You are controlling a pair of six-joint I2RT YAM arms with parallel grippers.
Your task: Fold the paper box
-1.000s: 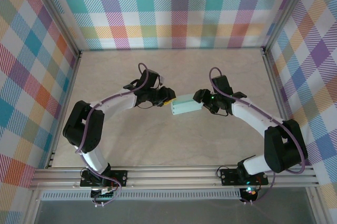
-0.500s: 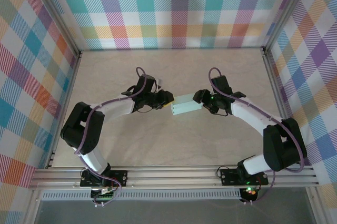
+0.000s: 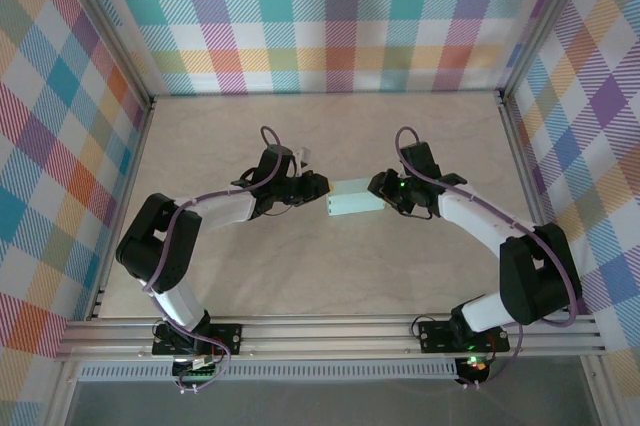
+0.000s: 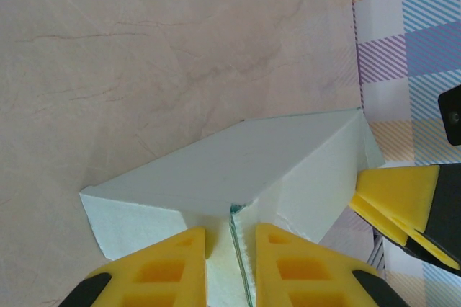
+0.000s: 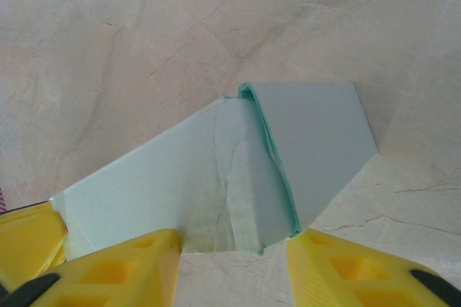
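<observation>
**Paper box at table centre: end-flap step**

Left gripper fingers nearly together astride its left flap edge, gap showing. Right gripper spans the right end; can't tell if gripping. Next, probably: pinch, tuck flap, right bracing.

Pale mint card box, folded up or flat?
Folded up: the pale mint card box shows separate faces meeting at creased edges.

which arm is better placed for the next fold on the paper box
Left, likely: the left gripper sits narrowly astride a thin card edge of the paper box; the right gripper flanks its other end.
</observation>
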